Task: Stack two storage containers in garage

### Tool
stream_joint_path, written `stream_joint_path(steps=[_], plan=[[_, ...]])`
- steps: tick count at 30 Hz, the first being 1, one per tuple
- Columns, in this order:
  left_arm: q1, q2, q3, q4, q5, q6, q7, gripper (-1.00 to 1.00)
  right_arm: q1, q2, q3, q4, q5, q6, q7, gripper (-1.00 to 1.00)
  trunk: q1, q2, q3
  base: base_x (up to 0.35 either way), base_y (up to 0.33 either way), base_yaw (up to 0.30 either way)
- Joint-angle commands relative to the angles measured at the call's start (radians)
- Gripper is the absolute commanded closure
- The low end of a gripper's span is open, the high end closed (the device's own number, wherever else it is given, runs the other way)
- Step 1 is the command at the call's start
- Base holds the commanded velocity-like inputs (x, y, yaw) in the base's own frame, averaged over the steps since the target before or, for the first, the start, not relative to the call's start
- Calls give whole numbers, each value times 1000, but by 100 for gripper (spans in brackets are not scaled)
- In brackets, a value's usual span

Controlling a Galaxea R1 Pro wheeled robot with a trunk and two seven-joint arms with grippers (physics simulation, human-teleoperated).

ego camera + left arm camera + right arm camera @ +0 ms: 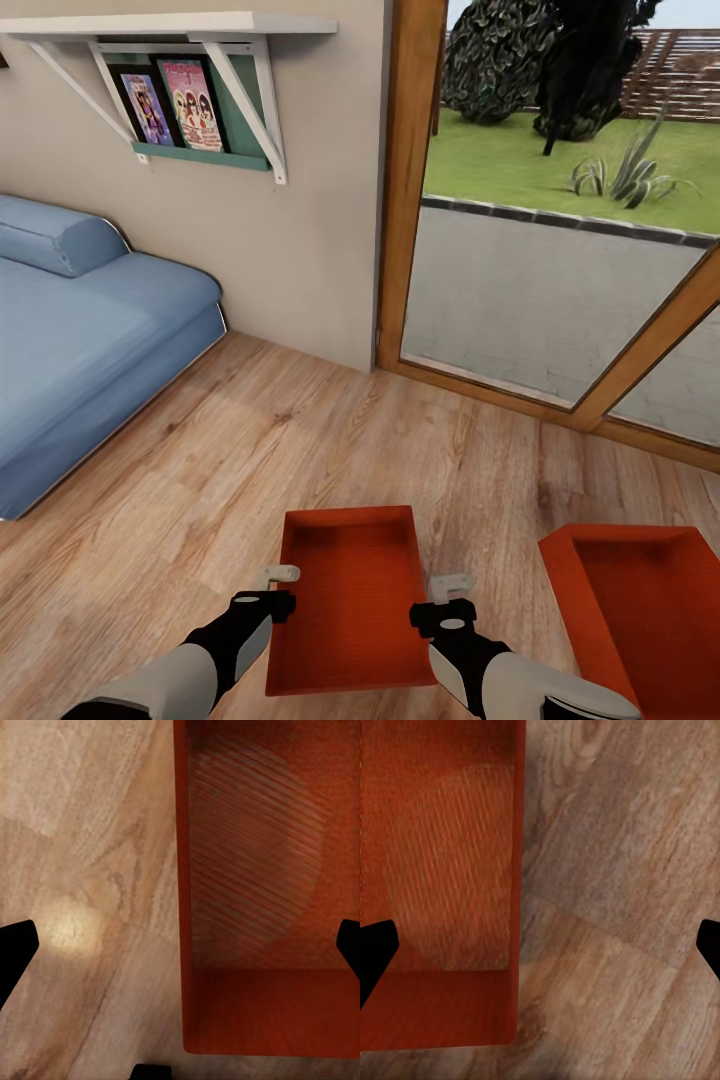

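Observation:
Two orange-red storage containers stand open-top on the light wood-plank floor of the living room. One container [350, 600] lies between my arms, the other container [640, 600] at the right edge of the head view. My left gripper [278, 578] hovers open over the near container's left wall. In the left wrist view the gripper [180, 949] straddles that wall, with the ribbed container bottom [262, 870] beyond it. My right gripper [452, 583] hovers open over the right wall. The right wrist view has the gripper [540, 949] spanning the container [442, 870] and bare floor. Neither holds anything.
A blue sofa [80, 350] fills the left side. A wood-framed glass door [560, 250] stands ahead on the right, with a garden behind it. A wall shelf [180, 90] holds picture books. Wood floor [250, 450] stretches between the sofa and the containers.

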State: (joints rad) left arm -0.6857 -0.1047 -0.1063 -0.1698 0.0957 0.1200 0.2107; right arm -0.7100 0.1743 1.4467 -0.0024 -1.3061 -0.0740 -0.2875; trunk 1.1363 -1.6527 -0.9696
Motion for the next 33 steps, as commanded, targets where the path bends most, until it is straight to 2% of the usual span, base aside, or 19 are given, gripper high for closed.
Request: stream_joint_path(steps=[1, 4, 33], plan=[[0, 0, -9, -2, 10, 6, 5, -100, 0, 0, 8, 0, -10, -3, -3, -100, 0, 0, -1, 0, 0, 0], [0, 0, -8, -2, 10, 6, 6, -100, 0, 0, 8, -1, -10, -3, -2, -100, 0, 0, -1, 0, 0, 0], [0, 3, -7, -2, 10, 6, 6, -100, 0, 0, 12, -10, -10, -3, 1, -100, 111, -203, -91, 0, 0, 0]])
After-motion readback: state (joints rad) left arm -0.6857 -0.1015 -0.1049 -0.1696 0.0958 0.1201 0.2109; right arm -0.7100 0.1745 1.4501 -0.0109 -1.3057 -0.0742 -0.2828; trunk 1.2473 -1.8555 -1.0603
